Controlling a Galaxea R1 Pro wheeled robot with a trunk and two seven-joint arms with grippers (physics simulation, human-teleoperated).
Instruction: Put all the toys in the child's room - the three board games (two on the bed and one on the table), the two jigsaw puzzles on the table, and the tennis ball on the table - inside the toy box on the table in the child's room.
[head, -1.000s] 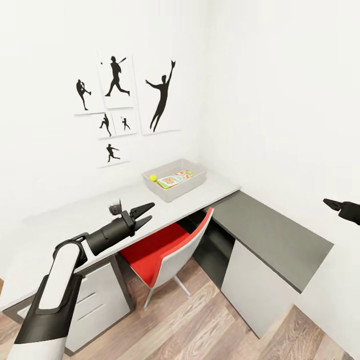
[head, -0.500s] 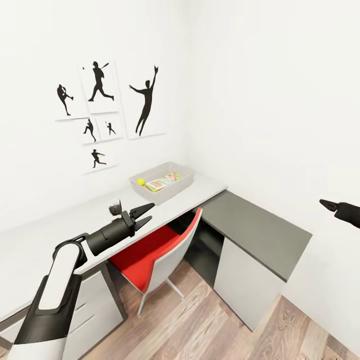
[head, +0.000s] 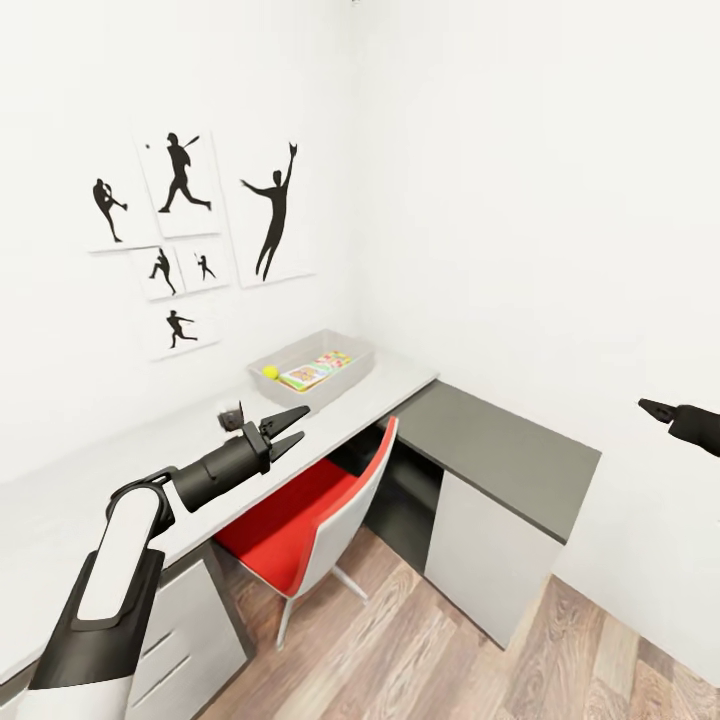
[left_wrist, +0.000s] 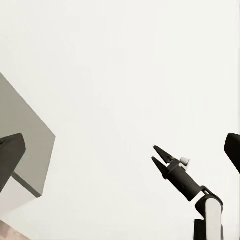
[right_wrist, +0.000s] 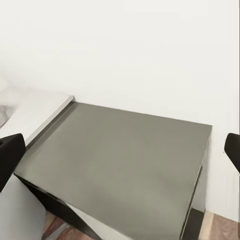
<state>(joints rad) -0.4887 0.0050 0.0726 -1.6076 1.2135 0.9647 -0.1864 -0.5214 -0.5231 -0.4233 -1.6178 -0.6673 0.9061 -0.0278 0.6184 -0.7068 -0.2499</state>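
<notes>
Above the desk (head: 120, 470), the left gripper (head: 293, 428) hangs wide open and empty; right gripper (head: 662, 408) unclear.

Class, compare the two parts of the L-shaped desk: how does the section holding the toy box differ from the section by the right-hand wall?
The light desk section is pale grey; the dark desk section is charcoal. The light one carries the toy box and has the red chair tucked under it; the dark one does not. Both are flat tops meeting at the corner.

head cam looks down over the corner desk (head: 420, 385), right wrist cam hovers near its grey wing (right_wrist: 125, 160), which both views share.
</notes>
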